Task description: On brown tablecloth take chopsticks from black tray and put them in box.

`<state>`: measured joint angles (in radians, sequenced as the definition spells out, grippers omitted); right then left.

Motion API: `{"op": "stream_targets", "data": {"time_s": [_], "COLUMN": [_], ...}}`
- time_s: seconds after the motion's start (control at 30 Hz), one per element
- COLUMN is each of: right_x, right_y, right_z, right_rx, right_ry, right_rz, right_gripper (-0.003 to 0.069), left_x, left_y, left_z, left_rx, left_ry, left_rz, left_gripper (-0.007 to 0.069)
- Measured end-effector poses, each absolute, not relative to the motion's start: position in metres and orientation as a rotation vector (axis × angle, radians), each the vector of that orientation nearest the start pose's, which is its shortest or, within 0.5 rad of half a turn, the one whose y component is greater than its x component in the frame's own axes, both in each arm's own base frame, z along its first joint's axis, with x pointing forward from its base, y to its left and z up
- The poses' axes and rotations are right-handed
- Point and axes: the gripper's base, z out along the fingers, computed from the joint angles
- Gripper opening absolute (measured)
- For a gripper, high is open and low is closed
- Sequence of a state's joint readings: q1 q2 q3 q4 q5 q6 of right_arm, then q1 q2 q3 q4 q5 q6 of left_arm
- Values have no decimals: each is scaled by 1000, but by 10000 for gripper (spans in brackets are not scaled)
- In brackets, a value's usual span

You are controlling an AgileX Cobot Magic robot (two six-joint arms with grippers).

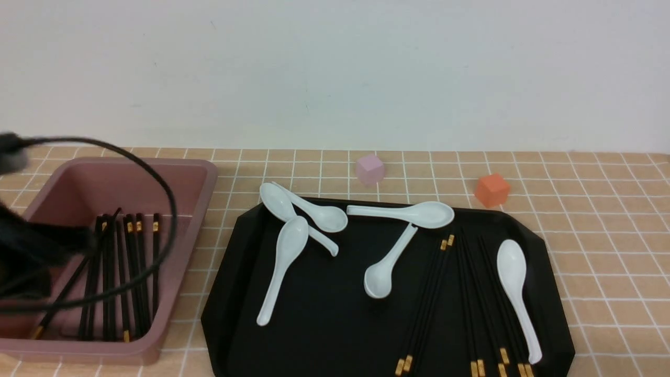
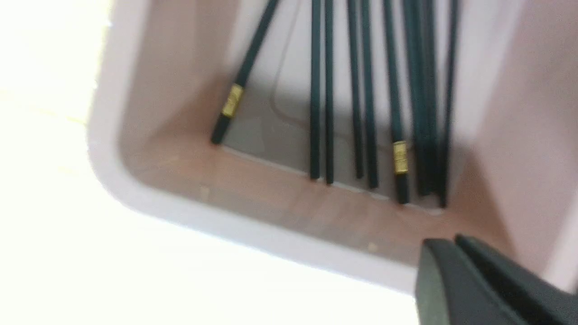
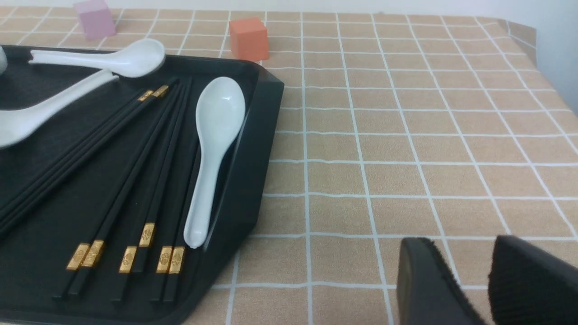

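The left hand is closed, its fingertips together and gripping nothing, near the rim of the dusty-pink plastic box. Beyond those fingertips, in the box, lie black chopsticks with gold bands, most roughly side by side and one slanting apart; the bands carry small marks too fine to read. The box has rounded corners and a thick rim, and a dark cable loops across it in the front view. To the right of that hand, a strip of brown tablecloth, gridded in white, separates the box from the glossy black tray with its cut-off corners. More chopsticks lie in the tray among smooth white spoons. Past its far edge sit a pink cube and an orange cube. The right hand is open, with bare gridded cloth ahead of it.
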<state>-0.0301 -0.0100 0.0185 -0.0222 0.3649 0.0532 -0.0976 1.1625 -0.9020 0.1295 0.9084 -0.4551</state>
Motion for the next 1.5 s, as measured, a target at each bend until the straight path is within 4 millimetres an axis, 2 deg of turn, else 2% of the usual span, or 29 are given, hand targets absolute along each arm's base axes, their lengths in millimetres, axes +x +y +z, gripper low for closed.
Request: {"op": "stream_targets", "data": {"time_s": [0.07, 0.17, 0.23, 0.3, 0.37, 0.43, 0.63, 0.97, 1.27, 1.5], "right_x": [53, 53, 53, 53, 53, 53, 53, 53, 53, 53], "right_y": [-2, -2, -2, -2, -2, -2, -2, -2, -2, -2], "right_z": [175, 175, 175, 175, 175, 175, 175, 175, 175, 175], "right_rx": [64, 64, 64, 64, 64, 64, 64, 64, 64, 64], "right_ry": [1856, 1856, 1856, 1856, 1856, 1856, 1856, 1856, 1856, 1856], "right_rz": [-5, -5, -5, -5, -5, -5, -5, -5, -5, -5], "right_gripper": [240, 240, 240, 240, 240, 240, 240, 240, 240, 240], "left_x": [191, 155, 132, 118, 98, 87, 75, 74, 74, 61], "left_y": [-10, -11, -11, -11, -10, -10, -8, -8, -6, -5], "left_z": [308, 310, 301, 298, 286, 275, 257, 250, 246, 204], "left_rx": [-397, -402, -407, -399, -387, -376, -352, -355, -311, -306], "left_ry": [2526, 2409, 2322, 2238, 2107, 2014, 1852, 1864, 1875, 1842], "left_rz": [-67, -166, -241, -282, -338, -369, -408, -407, -335, -345], "left_gripper": [-13, -13, -13, -13, -13, -13, -13, -13, -13, -12]}}
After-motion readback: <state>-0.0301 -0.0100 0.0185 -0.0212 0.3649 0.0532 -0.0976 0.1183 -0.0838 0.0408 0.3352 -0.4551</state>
